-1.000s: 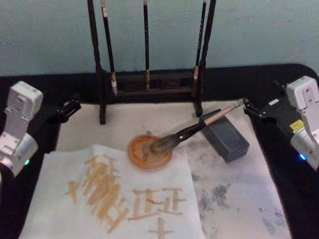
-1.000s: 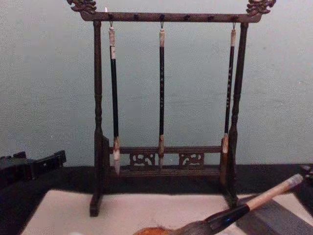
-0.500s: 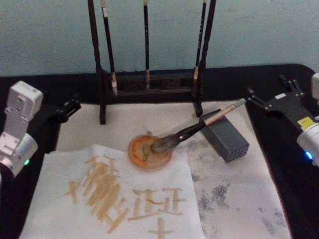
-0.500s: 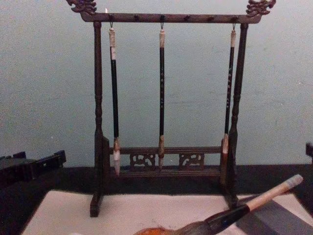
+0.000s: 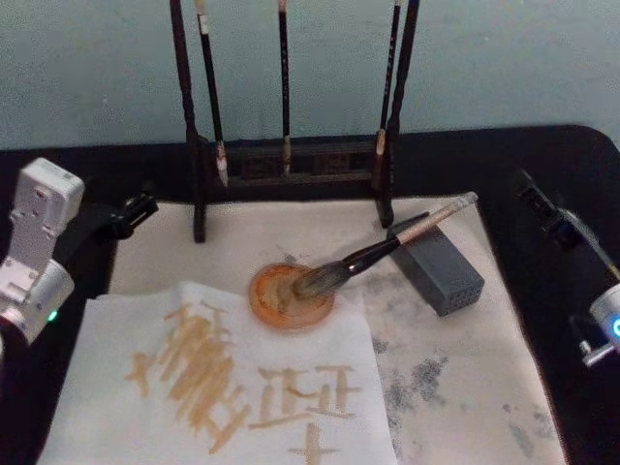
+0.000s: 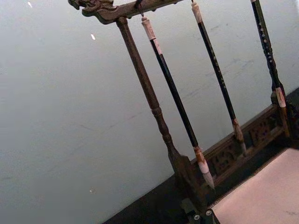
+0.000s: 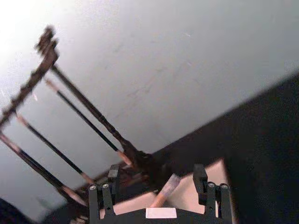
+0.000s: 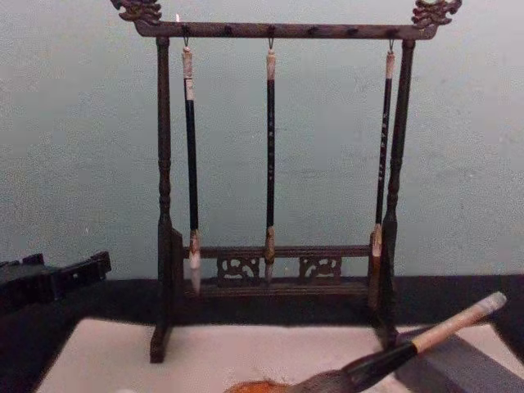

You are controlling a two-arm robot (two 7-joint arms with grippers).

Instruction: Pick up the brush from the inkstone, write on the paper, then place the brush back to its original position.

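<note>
Brush (image 5: pixel 373 254): tuft on inkstone (image 5: pixel 262 302), handle slanting far-right onto block (image 5: pixel 446 276). Right gripper (image 7: pixel 156 172) fingers spread; left gripper (image 5: pixel 139 206) near rack (image 5: pixel 291 158).

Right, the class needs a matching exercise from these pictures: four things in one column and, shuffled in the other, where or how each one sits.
Things:
1. brush
2. slim brushes
3. grey block
4. right gripper

States:
A. hanging from the rack
B. open, holding nothing
C. bristles in the orange dish
D. propping the brush's handle

Pairs: 1-C; 2-A; 3-D; 4-B
</note>
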